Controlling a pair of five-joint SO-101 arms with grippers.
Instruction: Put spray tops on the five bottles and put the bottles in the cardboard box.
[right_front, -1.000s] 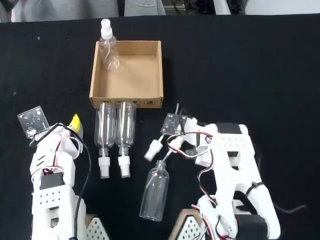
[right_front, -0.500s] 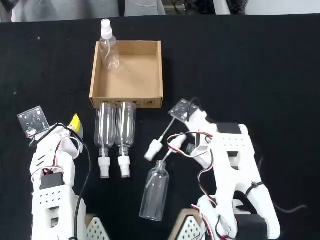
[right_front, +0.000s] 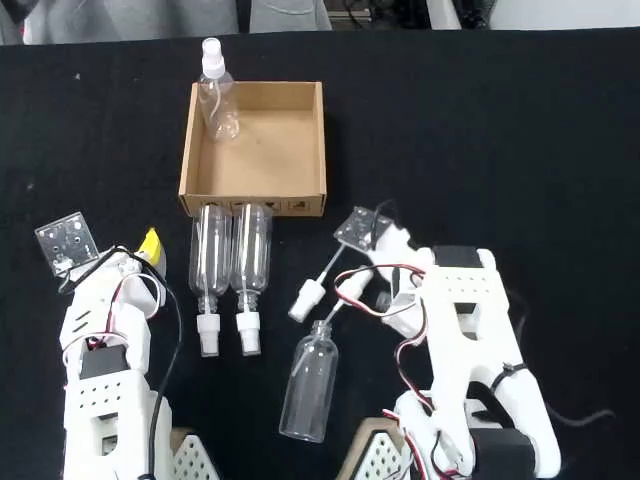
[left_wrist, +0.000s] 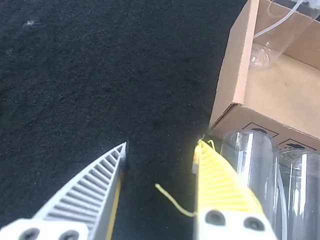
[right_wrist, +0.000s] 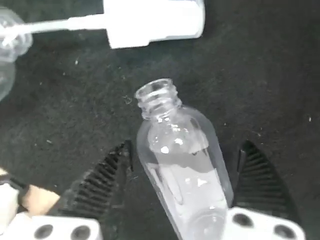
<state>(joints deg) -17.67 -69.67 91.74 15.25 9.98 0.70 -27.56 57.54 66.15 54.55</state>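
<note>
1. Plastic and clear, the uncapped bottle (right_wrist: 182, 160) lies toward the counter's near edge, between the wide-spread jaws of the right end effector (right_wrist: 186, 150), which grips nothing and is probably lined up for a grasp.
2. The loose spray top (right_wrist: 150, 22) lies just past its neck.
3. The left end effector (left_wrist: 160, 190) hangs open and empty near the cardboard box (left_wrist: 235, 75).
4. The box holds one capped bottle (right_front: 217, 95); two capped bottles (right_front: 212, 262) lie outside, against its near wall.
</note>
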